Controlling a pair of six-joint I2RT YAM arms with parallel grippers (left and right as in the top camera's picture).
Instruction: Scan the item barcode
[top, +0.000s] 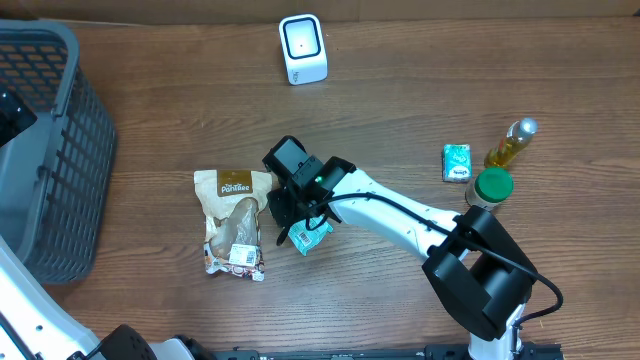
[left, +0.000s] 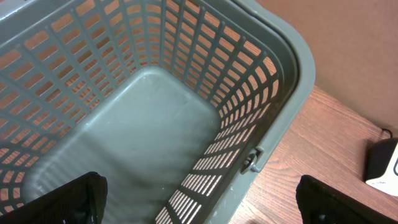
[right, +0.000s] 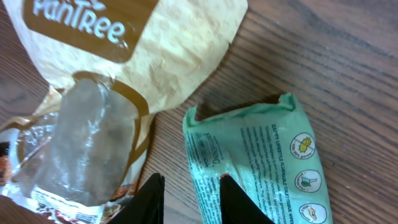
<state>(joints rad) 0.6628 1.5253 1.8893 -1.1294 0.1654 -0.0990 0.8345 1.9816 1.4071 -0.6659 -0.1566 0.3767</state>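
A green tissue-wipe packet (right: 261, 155) lies flat on the wooden table beside a tan PanTree bread bag (right: 124, 56). My right gripper (right: 191, 186) hangs low over the packet's left edge. Its jaws are a little apart: one fingertip is over the packet, the other over bare wood next to the bag. In the overhead view this gripper (top: 300, 225) covers much of the packet (top: 312, 240), right of the bag (top: 235, 220). The white barcode scanner (top: 303, 48) stands at the table's far edge. My left gripper (left: 202, 208) is wide open above the grey basket (left: 273, 68), holding nothing.
The grey basket (top: 50, 150) fills the table's left side. At the right stand a second green packet (top: 456, 162), a yellow oil bottle (top: 510, 145) and a green-lidded jar (top: 492, 187). The right arm's white link crosses the middle of the table.
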